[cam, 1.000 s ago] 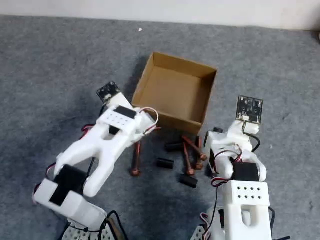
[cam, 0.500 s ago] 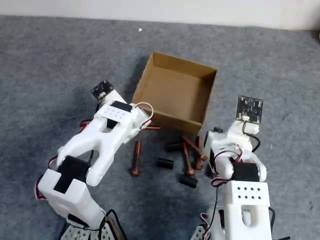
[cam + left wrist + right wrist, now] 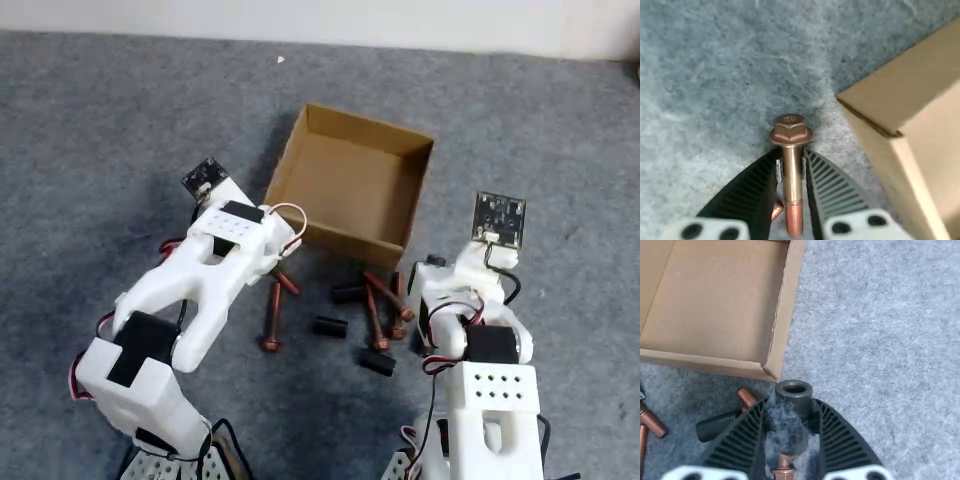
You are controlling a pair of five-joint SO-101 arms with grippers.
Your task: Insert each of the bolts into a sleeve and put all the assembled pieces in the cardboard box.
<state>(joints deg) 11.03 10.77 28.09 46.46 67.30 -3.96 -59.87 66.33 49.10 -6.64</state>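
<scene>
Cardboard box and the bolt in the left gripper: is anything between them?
Just bare carpet lies between the bolt in the left gripper and the cardboard box, as the left wrist view shows.

Grey carpet-like surface [image 3: 110,130] across the table, pale wall strip [image 3: 400,25] along the far edge

Metal bolt [image 3: 791,160], matt blk sleeve [image 3: 790,415], rough carpet [image 3: 880,315]
</scene>
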